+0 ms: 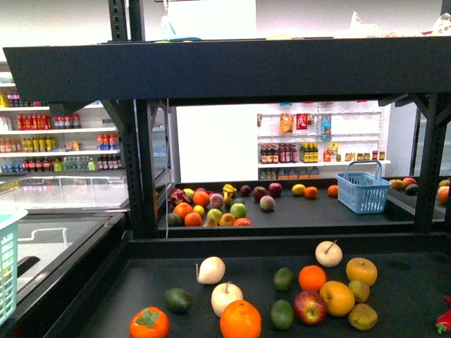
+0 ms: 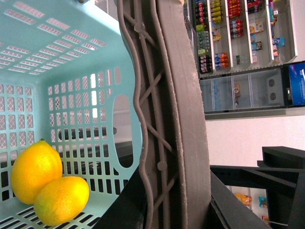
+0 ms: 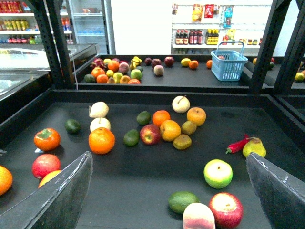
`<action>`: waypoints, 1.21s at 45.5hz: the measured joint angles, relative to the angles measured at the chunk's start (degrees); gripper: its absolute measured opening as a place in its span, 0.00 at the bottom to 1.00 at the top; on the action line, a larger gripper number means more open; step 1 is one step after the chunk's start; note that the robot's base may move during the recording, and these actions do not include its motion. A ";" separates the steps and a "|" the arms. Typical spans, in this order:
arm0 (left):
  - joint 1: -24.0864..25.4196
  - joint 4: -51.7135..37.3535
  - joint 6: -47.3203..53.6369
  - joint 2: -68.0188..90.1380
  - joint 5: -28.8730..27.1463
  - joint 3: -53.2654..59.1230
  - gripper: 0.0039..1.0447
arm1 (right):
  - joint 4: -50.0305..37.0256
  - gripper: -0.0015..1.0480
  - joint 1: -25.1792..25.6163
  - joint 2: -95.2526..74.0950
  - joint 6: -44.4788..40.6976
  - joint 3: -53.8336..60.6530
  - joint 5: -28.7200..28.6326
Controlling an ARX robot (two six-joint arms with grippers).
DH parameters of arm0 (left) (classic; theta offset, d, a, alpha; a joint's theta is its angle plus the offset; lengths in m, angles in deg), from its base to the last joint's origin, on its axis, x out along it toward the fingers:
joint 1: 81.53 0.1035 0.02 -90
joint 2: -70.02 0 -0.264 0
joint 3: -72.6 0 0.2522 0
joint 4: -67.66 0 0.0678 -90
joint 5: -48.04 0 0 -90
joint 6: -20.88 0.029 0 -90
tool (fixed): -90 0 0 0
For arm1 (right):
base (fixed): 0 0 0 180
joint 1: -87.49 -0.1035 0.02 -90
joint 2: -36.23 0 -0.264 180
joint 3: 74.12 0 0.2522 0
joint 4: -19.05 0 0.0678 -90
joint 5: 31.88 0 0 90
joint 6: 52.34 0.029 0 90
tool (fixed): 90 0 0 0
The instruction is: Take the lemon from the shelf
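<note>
Two bright yellow oval lemons lie touching each other in the bottom of a light teal basket. My left gripper is shut on the basket's rim; one grey ribbed finger fills the middle of the left wrist view. The same basket shows at the far left of the front view, beside the black shelf. My right gripper hangs open over the shelf's near tray, with nothing between its fingers.
The near tray holds oranges, limes, apples, a big golden-yellow fruit and a red chilli. A farther tray carries a fruit pile and a blue basket. Black posts flank the opening.
</note>
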 joint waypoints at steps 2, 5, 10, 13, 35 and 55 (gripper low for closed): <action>-0.61 0.02 0.76 0.52 1.22 -0.66 0.18 | 0.00 0.93 0.00 0.00 0.00 0.00 0.00; -0.96 0.59 1.81 0.55 2.10 -0.96 0.21 | 0.00 0.93 0.00 0.00 0.00 0.00 0.00; -1.36 1.66 2.89 0.55 2.67 -1.51 0.38 | 0.00 0.93 0.00 0.00 0.02 0.00 0.00; -1.53 2.23 3.43 0.55 2.64 -1.68 0.50 | 0.00 0.93 0.00 0.00 0.02 0.00 0.00; 0.31 11.93 5.31 -8.92 3.34 -0.04 0.93 | 0.00 0.93 0.00 0.00 0.02 0.00 0.00; -2.60 25.59 31.76 -35.56 1.53 11.65 0.93 | 0.00 0.93 0.00 0.00 0.02 0.00 0.00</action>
